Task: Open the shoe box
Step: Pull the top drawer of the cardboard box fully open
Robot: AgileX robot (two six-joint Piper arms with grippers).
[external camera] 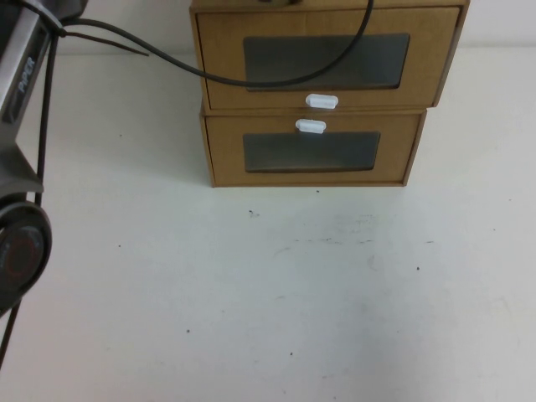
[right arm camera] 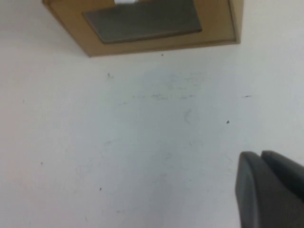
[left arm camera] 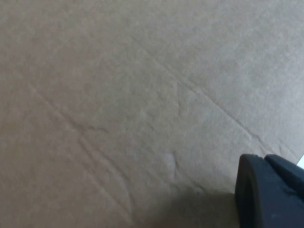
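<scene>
On the white table [external camera: 335, 318], the upper shoe box [external camera: 222, 59] is stacked on the lower shoe box [external camera: 226, 155]. The left gripper [left arm camera: 266, 159] is seen shut close over cardboard [left arm camera: 118, 95]; the right gripper [right arm camera: 262, 154] is shut above the table.

This looks like a robot test lab. A plain white table [external camera: 268, 318] fills the frame, a black robot arm [external camera: 21, 234] stands at the left edge, a black cable [external camera: 251, 82] crosses the top, and cardboard boxes [external camera: 226, 146] sit stacked there.
</scene>
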